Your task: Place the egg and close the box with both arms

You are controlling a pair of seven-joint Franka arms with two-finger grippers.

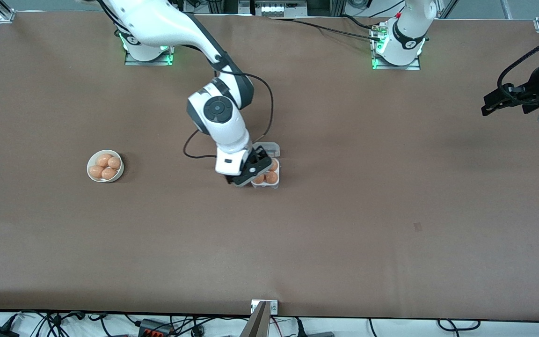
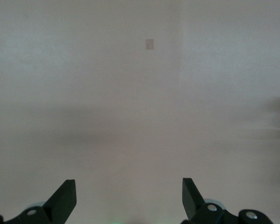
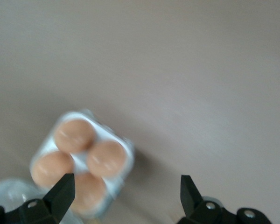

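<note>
**Right tool over the filled egg carton, left tool parked**

The egg carton sits near the middle of the brown table, its clear hinged lid laid open on the side nearer the robot bases. In the right wrist view all four cells of the carton hold a brown egg.

The right tool hangs directly over the carton's edge toward the right arm's end of the table. Its fingers are spread apart and grasp nothing.

A round white bowl with four brown eggs stands well apart from the carton, toward the right arm's end of the table.

The left arm waits; its left tool is up over the left arm's end of the table. Its fingers are released, spread wide, with only bare table between them
</note>
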